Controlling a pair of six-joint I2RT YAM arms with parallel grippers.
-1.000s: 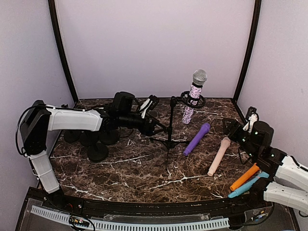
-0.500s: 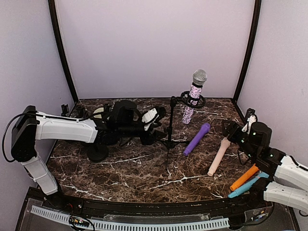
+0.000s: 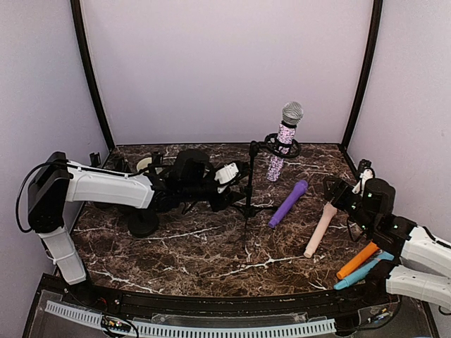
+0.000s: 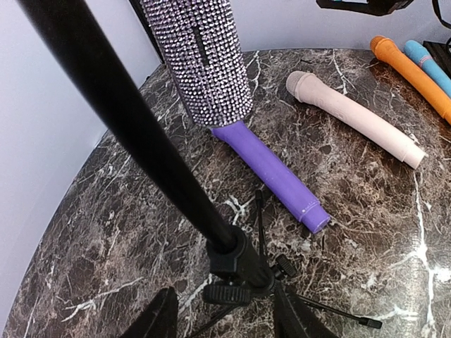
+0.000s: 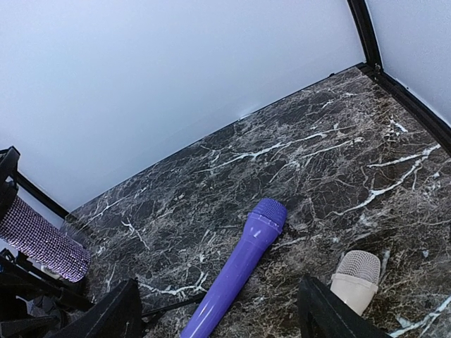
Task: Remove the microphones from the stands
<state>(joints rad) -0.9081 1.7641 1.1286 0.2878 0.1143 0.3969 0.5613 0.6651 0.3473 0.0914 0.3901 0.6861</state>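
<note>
I'm bracing the stand (image 3: 248,184): my left gripper (image 4: 224,320) straddles its lower collar, jaws not yet clamped. The sparkly microphone (image 3: 283,144) sits in the stand's clip. Next, my right gripper (image 5: 211,313), spread and empty, must reach it.

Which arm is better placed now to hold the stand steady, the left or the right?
Left. The left gripper straddles the stand's pole just above the tripod legs, one finger on each side. The right gripper hangs open far off, near the beige microphone.
</note>
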